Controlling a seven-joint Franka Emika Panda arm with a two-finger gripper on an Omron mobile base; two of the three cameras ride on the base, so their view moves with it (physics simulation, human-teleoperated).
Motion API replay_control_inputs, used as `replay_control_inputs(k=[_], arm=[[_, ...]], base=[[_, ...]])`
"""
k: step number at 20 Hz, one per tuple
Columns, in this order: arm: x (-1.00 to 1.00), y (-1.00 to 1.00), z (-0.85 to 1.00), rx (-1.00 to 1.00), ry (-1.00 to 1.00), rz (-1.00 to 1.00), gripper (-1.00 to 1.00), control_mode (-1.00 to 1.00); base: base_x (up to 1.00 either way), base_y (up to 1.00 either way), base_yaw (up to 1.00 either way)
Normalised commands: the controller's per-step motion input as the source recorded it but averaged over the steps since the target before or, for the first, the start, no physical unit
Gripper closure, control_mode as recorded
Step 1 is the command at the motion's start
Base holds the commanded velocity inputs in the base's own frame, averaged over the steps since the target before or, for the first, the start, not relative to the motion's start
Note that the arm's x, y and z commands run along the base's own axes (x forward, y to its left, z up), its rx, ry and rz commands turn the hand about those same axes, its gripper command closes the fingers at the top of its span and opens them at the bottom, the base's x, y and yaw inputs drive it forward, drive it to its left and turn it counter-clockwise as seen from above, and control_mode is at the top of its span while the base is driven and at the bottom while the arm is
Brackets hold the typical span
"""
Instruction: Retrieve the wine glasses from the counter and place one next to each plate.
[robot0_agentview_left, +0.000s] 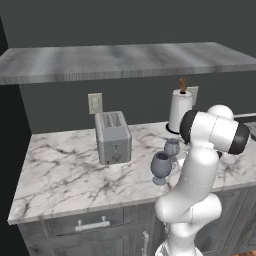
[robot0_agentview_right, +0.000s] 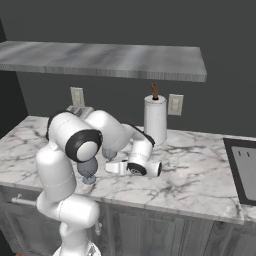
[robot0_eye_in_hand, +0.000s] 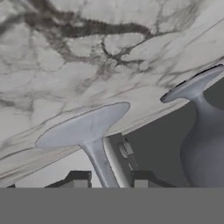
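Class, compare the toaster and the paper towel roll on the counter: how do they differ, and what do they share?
The toaster is a boxy silver-grey block; the paper towel roll is a white upright cylinder. The roll stands taller, with a brown post on top; the toaster has slots on top. Both stand on the marble counter near the back wall.

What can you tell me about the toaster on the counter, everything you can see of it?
The toaster is a boxy silver-grey two-slot model that looks like brushed metal, with two long slots on top and small controls on the end facing the counter's front edge. It stands upright on the marble counter, below a wall outlet and left of the two wine glasses. Nothing touches it but the counter. Whether it holds bread cannot be seen.
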Motion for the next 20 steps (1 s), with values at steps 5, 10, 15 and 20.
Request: replay_control_inputs(k=[5,10,15,20], arm=[[-0.03,0.0,0.33,0.0,-0.02,0.0,1.0,-1.0],[-0.21,0.0,0.55,0.02,-0.07,0.0,1.0,-1.0],[-0.5,-0.01,0.83,0.04,-0.1,0.0,1.0,-1.0],[-0.77,0.0,0.86,0.01,-0.12,0.0,1.0,-1.0]], base=[[0.0,0.0,0.0],[0.0,0.0,0.0],[0.0,0.0,0.0],[0.0,0.0,0.0]])
